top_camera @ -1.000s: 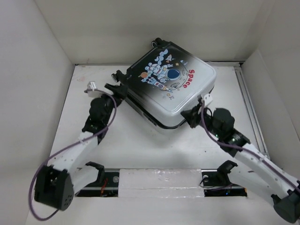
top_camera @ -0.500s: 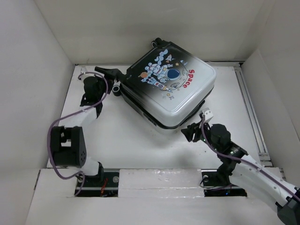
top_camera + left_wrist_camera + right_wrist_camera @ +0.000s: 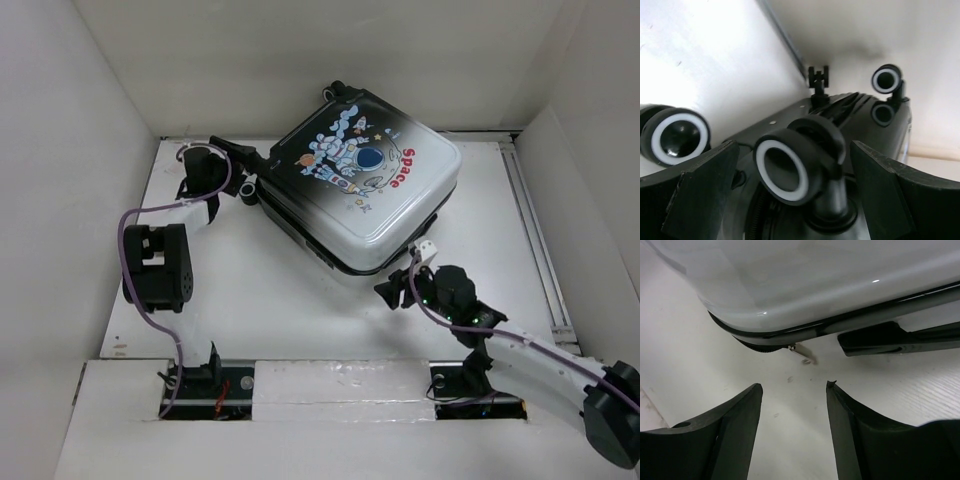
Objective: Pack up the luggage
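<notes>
The luggage [image 3: 365, 180] lies flat and closed at the back middle, astronaut and red "Space" print facing up. My left gripper [image 3: 250, 165] is at its left wheel end. In the left wrist view it [image 3: 792, 150] is open, with a black-and-white caster wheel [image 3: 787, 165] between the fingers, apart from both; other wheels [image 3: 675, 137] [image 3: 886, 80] show. My right gripper [image 3: 388, 292] is open and empty just off the luggage's near corner. In the right wrist view it [image 3: 794, 386] faces the white shell [image 3: 805, 285], a zipper pull [image 3: 804, 354] and a black handle [image 3: 890, 339].
White walls enclose the table on the left, back and right. A metal rail [image 3: 528, 220] runs along the right side. A white strip [image 3: 340, 385] covers the near edge between the arm bases.
My left arm has folded back and swung its gripper from the luggage's left side to the wheel end. My right gripper has pulled back from the luggage's near edge toward the front.
</notes>
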